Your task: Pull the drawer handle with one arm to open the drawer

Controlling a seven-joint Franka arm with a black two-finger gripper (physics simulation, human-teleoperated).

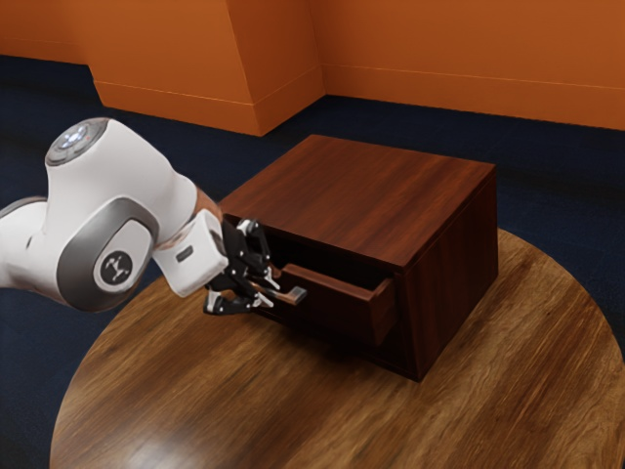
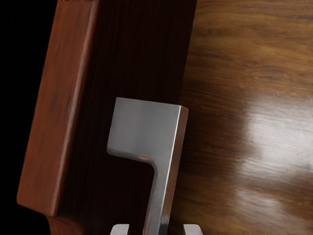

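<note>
A dark wooden cabinet [image 1: 391, 191] stands on the round table [image 1: 322, 410]. Its drawer [image 1: 337, 298] sticks out part of the way from the cabinet's front. A silver metal handle [image 1: 290, 292] projects from the drawer front. My black gripper [image 1: 262, 290] is at the handle's outer end, open around it with one finger on each side. In the wrist view the handle [image 2: 149, 142] rises as an angled metal bar from the drawer front [image 2: 132, 58], and pale fingertips [image 2: 120, 229] flank its stem.
The table's wood surface [image 2: 249, 122] lies beside and below the drawer. The white arm [image 1: 107, 234] comes in from the exterior view's left. Orange walls [image 1: 439, 49] and dark blue floor [image 1: 566, 166] surround the table.
</note>
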